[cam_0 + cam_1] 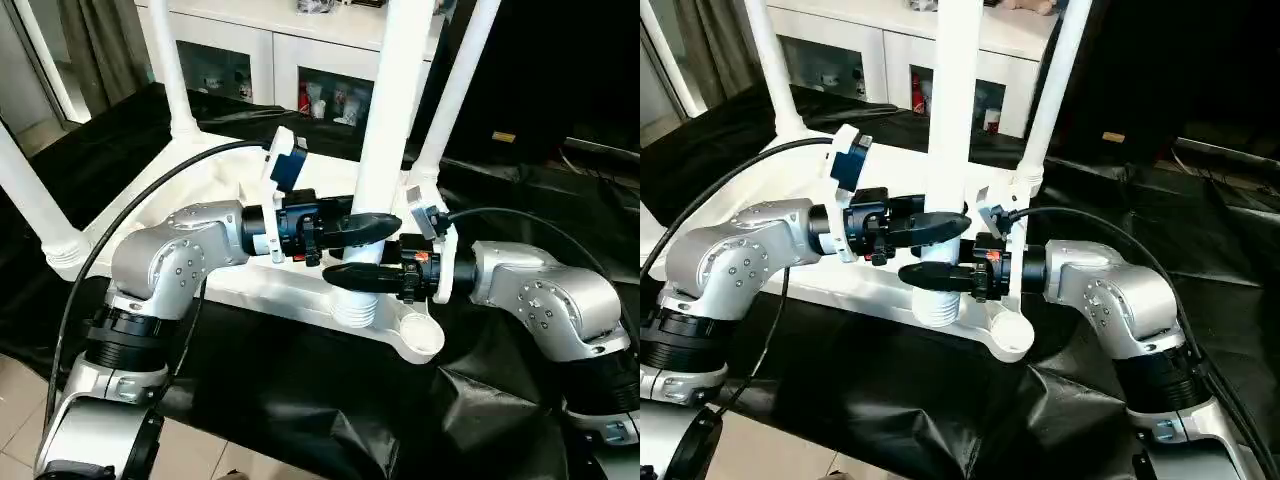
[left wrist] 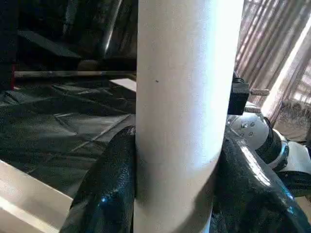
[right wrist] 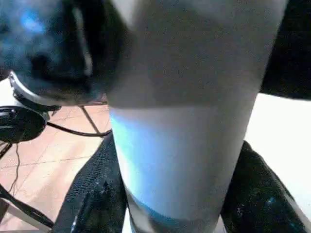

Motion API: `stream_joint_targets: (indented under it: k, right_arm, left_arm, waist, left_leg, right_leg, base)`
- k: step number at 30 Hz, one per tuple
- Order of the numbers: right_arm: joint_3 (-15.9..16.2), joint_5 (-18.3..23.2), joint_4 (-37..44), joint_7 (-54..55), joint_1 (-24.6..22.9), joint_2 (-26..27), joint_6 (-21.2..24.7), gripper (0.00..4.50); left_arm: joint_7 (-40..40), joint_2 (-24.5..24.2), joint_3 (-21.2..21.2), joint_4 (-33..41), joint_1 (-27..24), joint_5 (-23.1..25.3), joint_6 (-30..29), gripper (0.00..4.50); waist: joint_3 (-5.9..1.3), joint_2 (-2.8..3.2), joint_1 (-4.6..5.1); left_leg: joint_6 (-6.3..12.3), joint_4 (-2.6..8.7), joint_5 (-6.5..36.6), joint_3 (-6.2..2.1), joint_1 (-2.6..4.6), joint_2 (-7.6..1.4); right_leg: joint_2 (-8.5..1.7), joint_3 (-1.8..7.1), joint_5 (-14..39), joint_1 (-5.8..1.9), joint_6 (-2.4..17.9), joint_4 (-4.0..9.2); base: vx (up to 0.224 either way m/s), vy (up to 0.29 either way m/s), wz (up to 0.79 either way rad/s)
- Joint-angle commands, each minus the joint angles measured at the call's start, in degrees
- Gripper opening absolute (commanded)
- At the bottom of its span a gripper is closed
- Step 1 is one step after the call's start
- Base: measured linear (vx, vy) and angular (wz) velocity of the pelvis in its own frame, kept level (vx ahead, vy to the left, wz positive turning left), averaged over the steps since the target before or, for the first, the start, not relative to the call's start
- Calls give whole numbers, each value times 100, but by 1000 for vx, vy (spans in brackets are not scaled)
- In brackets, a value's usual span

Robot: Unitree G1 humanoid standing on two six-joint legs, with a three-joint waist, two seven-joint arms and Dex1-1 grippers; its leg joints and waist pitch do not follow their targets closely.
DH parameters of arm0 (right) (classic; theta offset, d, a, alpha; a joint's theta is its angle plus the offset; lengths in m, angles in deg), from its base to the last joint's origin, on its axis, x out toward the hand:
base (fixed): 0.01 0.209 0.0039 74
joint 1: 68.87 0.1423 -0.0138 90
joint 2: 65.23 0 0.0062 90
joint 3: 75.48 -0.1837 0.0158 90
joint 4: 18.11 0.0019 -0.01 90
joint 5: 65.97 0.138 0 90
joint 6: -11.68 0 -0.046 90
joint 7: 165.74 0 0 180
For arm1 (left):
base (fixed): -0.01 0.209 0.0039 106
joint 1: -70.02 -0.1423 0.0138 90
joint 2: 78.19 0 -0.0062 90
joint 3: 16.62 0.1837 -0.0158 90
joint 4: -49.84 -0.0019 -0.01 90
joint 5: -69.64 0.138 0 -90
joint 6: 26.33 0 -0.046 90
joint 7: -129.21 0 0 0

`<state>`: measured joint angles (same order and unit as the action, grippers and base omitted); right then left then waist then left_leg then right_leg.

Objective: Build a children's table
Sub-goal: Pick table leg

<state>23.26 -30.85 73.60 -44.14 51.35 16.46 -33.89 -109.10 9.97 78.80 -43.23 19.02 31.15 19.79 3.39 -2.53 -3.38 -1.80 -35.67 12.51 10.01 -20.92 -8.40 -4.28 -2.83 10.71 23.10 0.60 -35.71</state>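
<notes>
Tabletop (image 1: 300,290), white plastic, lies upside down on a counter draped in black sheeting (image 1: 330,410), its ribbed underside facing up and its round corner sockets exposed. Three legs (image 1: 170,75) already stand upright in corner sockets: one at the far left, one at the near left edge of the head views, one at the far right. The fourth leg (image 1: 395,110) is held upright just inside the near right corner, its ridged lower end (image 1: 355,308) in the air above the frame beside the empty near corner socket (image 1: 425,340), which is open and holds nothing. Left end effector (image 1: 365,226) reaches in from the left and is clenched on this leg, one black finger visible across its front; in the left wrist view both fingers (image 2: 104,194) press against either side of the white cylinder. Right end effector (image 1: 360,277) reaches in from the right just below the left one, and its two fingers (image 3: 92,199) likewise flank the same leg in the right wrist view, grasping it near its lower end. The two end effectors are stacked close together, nearly touching. Behind the counter stands a white cabinet (image 1: 250,50) with glass doors; small objects sit on its shelves, too indistinct to identify.
</notes>
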Motion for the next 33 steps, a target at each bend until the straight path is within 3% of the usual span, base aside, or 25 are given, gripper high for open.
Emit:
stream_joint_targets:
  k: [1,7,9,14,17,18,20,22,24,25,27,28,29,32,33]
  right_arm:
    - [-33,-127,-100,96,-66,-87,31,195]
    - [-40,-171,-133,172,-71,-50,-21,193]
    - [-50,-184,-131,222,-80,-15,-45,193]
    - [-167,-194,-130,425,-111,120,-165,193]
    - [-437,-168,-204,744,-99,329,-361,193]
    - [-612,-131,-219,972,-115,461,-456,193]
    - [-681,-121,-212,1076,-134,516,-498,193]
    - [-875,-196,-208,1428,-186,662,-665,193]
    - [-923,-337,-246,1640,-196,683,-774,193]
    - [-937,-675,-358,1998,-212,655,-979,193]
    - [-957,-942,-473,2302,-236,627,-1133,193]
    - [-1039,-1034,-502,2463,-310,616,-1209,193]
    - [-1059,-1080,-491,2514,-351,604,-1225,193]
    - [-1102,-1142,-420,2587,-478,552,-1213,193]
    - [-1134,-1166,-357,2630,-564,518,-1210,193]
  left_arm:
    - [-67,22,20,117,98,-39,0,195]
    - [90,73,-50,69,115,-27,-21,195]
    - [315,152,-196,-18,171,-104,-161,251]
    - [597,388,-604,-226,232,-284,16,299]
    - [829,673,-959,-235,149,-454,411,306]
    - [1132,927,-1318,-304,133,-700,591,306]
    - [1265,1041,-1512,-351,148,-852,612,306]
    - [1593,1266,-1990,-467,214,-1161,762,306]
    - [1622,1246,-2046,-483,215,-1140,812,306]
    - [1491,1035,-1862,-470,140,-768,918,306]
    - [1376,668,-1313,-500,23,19,1089,306]
    - [946,127,-357,-525,-163,1108,1717,306]
    - [774,-45,-58,-535,-224,1379,1869,306]
    - [298,-365,526,-546,-351,1881,2366,306]
    - [2,-516,818,-499,-426,2044,2534,306]
  waist:
    - [-400,9,-14]
    - [-399,11,-14]
    - [-402,10,-11]
    - [-407,8,-22]
    - [-418,-4,-14]
    - [-415,-8,-19]
    - [-421,-11,-26]
    - [-411,-22,-17]
    - [-408,-16,-10]
    - [-406,-4,-13]
    - [-401,19,8]
    - [-387,26,11]
    - [-395,29,15]
    - [-412,56,19]
    - [-417,60,18]
  left_leg:
    - [126,413,222,-126,53,-431]
    - [120,412,237,-126,53,-430]
    - [110,409,235,-126,51,-428]
    - [101,399,255,-125,38,-411]
    - [97,397,244,-128,38,-427]
    - [121,400,216,-125,41,-424]
    - [140,394,197,-123,30,-425]
    - [183,393,233,-117,25,-411]
    - [151,405,249,-122,34,-410]
    - [142,411,236,-124,48,-412]
    - [103,428,190,-131,65,-416]
    - [101,450,257,-143,80,-424]
    - [73,449,264,-136,77,-431]
    - [21,452,110,-136,94,-437]
    - [28,452,60,-134,83,-438]
  right_leg:
    - [-437,286,584,-351,1536,338]
    - [-438,288,600,-352,1532,339]
    - [-435,287,576,-353,1547,336]
    - [-443,286,579,-368,1583,350]
    - [-453,281,496,-369,1599,345]
    - [-442,282,460,-365,1595,345]
    - [-451,278,357,-373,1659,333]
    - [-441,277,420,-371,1645,355]
    - [-430,273,567,-357,1544,365]
    - [-426,275,623,-349,1470,374]
    - [-393,271,756,-314,1248,374]
    - [-396,276,927,-300,1111,420]
    - [-414,295,965,-317,998,404]
    - [-399,282,580,-305,1083,356]
    - [-412,283,361,-316,1196,337]
  base:
    - [0,0,0]
    - [0,0,0]
    - [0,0,0]
    - [0,0,0]
    - [0,0,0]
    - [0,0,0]
    - [0,0,0]
    - [0,0,0]
    - [0,0,0]
    - [0,0,0]
    - [0,0,0]
    - [0,0,0]
    - [0,0,0]
    - [0,0,0]
    - [0,0,0]
